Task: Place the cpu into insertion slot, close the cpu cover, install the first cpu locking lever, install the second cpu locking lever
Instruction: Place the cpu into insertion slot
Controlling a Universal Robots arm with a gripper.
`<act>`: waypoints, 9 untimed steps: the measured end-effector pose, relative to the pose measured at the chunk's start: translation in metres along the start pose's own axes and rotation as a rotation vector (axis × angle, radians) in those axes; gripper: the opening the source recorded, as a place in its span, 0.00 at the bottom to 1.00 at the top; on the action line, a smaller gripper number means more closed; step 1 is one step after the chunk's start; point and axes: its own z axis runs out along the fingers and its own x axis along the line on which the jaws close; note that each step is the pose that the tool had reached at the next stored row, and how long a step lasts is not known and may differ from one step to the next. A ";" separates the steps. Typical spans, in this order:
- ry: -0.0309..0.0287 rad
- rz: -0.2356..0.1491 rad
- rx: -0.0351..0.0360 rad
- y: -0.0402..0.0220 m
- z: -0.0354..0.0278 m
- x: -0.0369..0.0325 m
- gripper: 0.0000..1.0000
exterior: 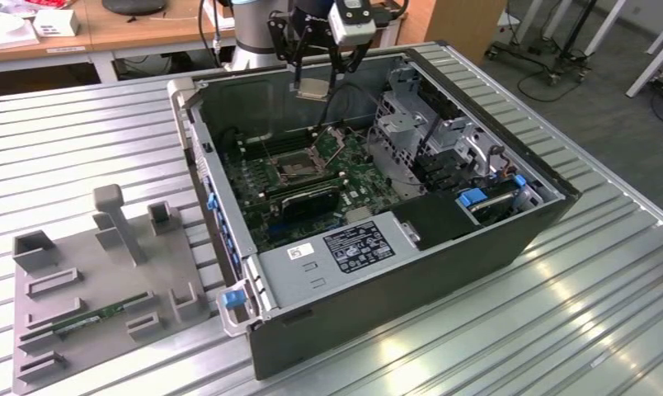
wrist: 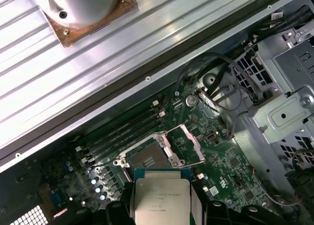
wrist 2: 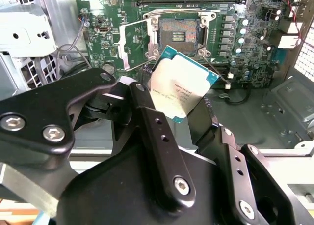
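My gripper (exterior: 312, 81) hangs above the open computer case, shut on the cpu (exterior: 312, 90), a flat silver-tan square chip. In the second wrist view the cpu (wrist 2: 180, 83) sits tilted between the black fingers (wrist 2: 143, 104), above and short of the insertion slot (wrist 2: 179, 33). The slot is a dark square socket with a silver rim on the green motherboard (exterior: 359, 177), seen from outside as the insertion slot (exterior: 298, 168). The cpu cover (wrist 2: 133, 44) stands swung open beside the socket. In the first wrist view the cpu (wrist: 162, 200) sits just short of the insertion slot (wrist: 147, 159), with the cpu cover (wrist: 185, 145) raised.
The case walls (exterior: 216, 194) ring the board. A metal drive cage (exterior: 420, 132) and cables stand at the exterior view's right of the socket, a power supply (exterior: 348, 252) in front. Long black memory slots (wrist: 122, 131) flank the socket. A grey fixture tray (exterior: 90, 280) holding a green memory stick lies on the slatted table.
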 end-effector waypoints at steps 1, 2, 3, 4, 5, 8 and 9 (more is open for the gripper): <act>-0.0006 0.006 0.0000 0.0000 0.0000 0.0000 0.54; -0.0008 0.009 -0.0001 0.0000 0.0000 0.0000 0.54; -0.0010 0.011 -0.0002 0.0000 0.0000 0.0000 0.54; -0.0012 0.013 -0.0002 0.0000 0.0000 0.0000 0.54; -0.0014 0.015 -0.0002 0.0000 0.0000 0.0000 0.54; -0.0018 0.020 -0.0004 0.0000 0.0000 0.0000 0.54; -0.0019 0.021 -0.0004 0.0000 0.0000 0.0000 0.54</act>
